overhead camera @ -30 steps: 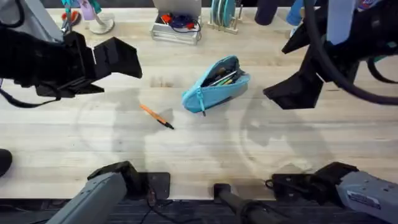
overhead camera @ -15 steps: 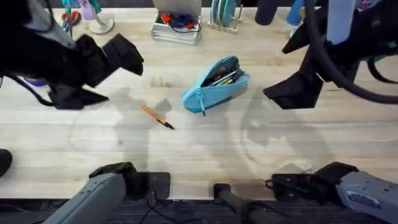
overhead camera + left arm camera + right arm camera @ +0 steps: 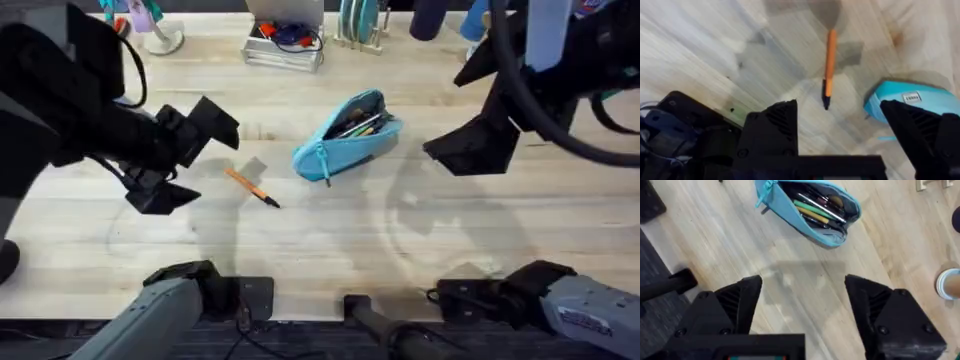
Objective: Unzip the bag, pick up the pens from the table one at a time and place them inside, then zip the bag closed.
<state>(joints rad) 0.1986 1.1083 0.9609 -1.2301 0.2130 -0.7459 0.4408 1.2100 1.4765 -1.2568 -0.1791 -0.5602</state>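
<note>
Left tool (image 3: 185,160), jaws apart and empty, hovers beside the orange pen (image 3: 251,187) on the worktop (image 3: 400,240). Right tool (image 3: 475,110), also open, hangs near the unzipped bag (image 3: 345,135).

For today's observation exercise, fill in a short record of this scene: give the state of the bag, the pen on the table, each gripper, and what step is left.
bag: light blue bag, unzipped, lying on the table, pens visible inside
pen on table: orange pen with black tip, lying flat beside the bag, apart from it
left gripper: left gripper open, above the orange pen, not touching it
right gripper: right gripper open, empty, near the bag
step left: orange pen not yet picked up; bag not yet zipped
</note>
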